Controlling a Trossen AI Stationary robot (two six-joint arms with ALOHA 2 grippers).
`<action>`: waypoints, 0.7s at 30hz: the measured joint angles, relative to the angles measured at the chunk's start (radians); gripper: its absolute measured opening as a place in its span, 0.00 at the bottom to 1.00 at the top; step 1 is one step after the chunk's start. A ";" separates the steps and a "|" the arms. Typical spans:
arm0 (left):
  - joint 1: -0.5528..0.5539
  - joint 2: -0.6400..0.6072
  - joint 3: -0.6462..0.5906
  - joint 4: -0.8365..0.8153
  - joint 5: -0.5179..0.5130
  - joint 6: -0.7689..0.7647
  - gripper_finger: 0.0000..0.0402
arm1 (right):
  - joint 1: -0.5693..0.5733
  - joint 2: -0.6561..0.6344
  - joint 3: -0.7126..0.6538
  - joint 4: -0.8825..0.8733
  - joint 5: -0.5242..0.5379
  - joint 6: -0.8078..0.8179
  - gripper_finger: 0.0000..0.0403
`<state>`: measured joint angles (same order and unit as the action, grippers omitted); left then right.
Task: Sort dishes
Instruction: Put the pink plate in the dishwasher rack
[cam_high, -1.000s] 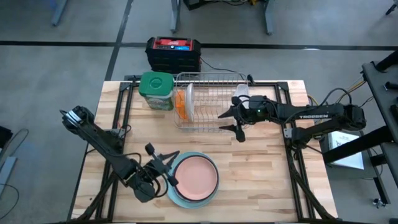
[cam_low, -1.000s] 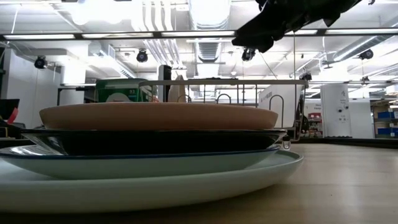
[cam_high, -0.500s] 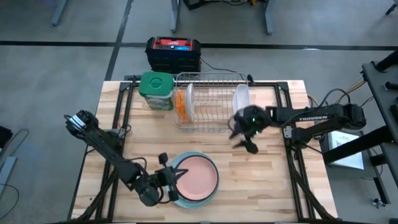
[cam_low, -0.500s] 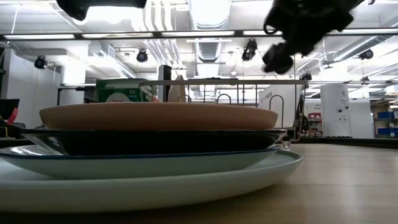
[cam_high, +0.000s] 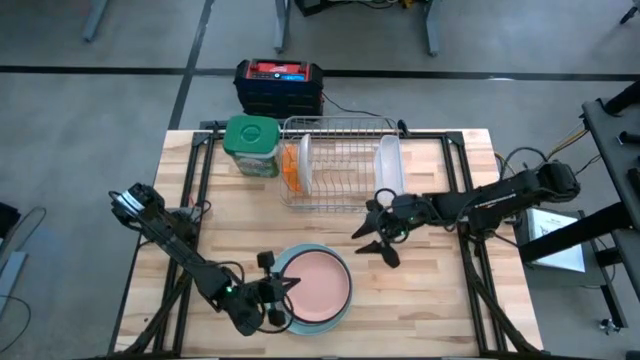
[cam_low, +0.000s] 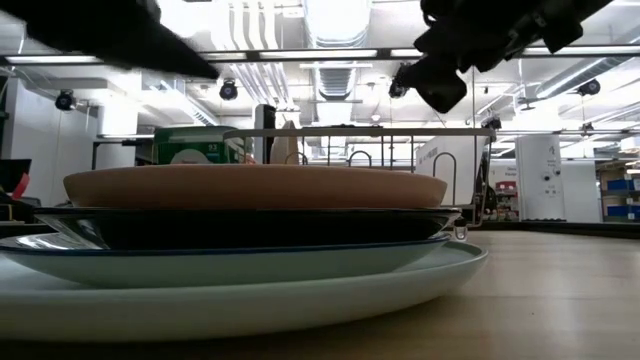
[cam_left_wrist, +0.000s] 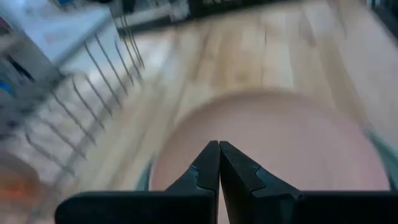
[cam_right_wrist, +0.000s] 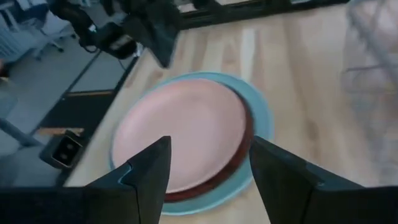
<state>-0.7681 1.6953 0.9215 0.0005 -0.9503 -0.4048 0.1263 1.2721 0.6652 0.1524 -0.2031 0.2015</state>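
A stack of plates lies near the table's near edge: a pink plate (cam_high: 318, 283) on top, a dark red one (cam_right_wrist: 244, 146) under it, and a larger light blue one (cam_high: 338, 312) at the bottom. An orange plate (cam_high: 291, 165) stands on edge in the wire rack (cam_high: 335, 150), and a pale rectangular dish (cam_high: 388, 165) stands at the rack's right end. My left gripper (cam_high: 283, 290) is shut and hovers over the stack's left rim (cam_left_wrist: 218, 149). My right gripper (cam_high: 375, 242) is open, up and to the right of the stack (cam_right_wrist: 208, 168).
A green-lidded jar (cam_high: 250, 145) stands left of the rack at the far edge. A black box with a red top (cam_high: 278, 85) sits beyond the table. Bare wood lies right of the stack and along the near right corner (cam_high: 430, 300).
My right gripper has drawn back from the rack's right end, toward the near edge and lower, and now faces the plate stack; the pale dish stays in the rack. My left gripper has moved toward the near edge and right, over the stack's left rim.
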 joint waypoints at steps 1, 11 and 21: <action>-0.001 -0.001 0.000 -0.042 0.018 -0.038 0.00 | 0.011 0.018 0.002 0.007 0.009 0.025 0.51; -0.031 0.005 0.000 -0.289 0.212 -0.443 0.00 | 0.086 0.236 0.061 0.002 0.154 0.219 0.48; -0.060 0.005 -0.008 -0.287 0.174 -0.447 0.00 | 0.099 0.400 0.162 -0.075 0.224 0.250 0.48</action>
<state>-0.8280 1.7004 0.9138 -0.2863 -0.7761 -0.8516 0.2253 1.6721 0.8267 0.0777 0.0209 0.4514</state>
